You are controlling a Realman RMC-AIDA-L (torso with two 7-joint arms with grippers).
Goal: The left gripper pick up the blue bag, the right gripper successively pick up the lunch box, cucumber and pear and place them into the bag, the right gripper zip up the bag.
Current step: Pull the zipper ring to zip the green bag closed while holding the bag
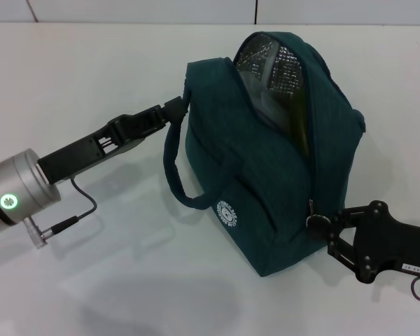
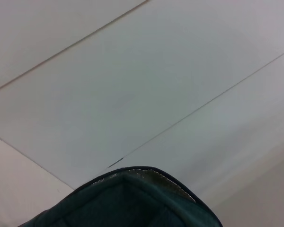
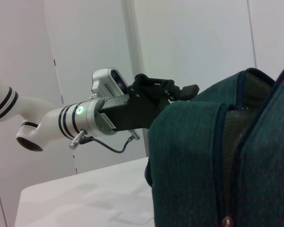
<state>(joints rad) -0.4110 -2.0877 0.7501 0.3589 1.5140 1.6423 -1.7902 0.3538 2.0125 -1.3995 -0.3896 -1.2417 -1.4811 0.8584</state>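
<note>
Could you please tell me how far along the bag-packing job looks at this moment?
Packing looks done: no food remains on the table, and something dark green shows inside the open bag. In hand: the left pincer holds the bag's far end while the right pincer is at the zipper ring. Left: zipping it closed.

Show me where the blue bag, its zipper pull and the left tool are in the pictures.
blue bag (image 1: 255, 189): head view, on its front side panel.
zipper pull (image 1: 316, 222): head view, on the metal ring at the bag's lower right end.
left tool (image 1: 176, 109): head view, on its tip at the bag's upper left edge.
</note>
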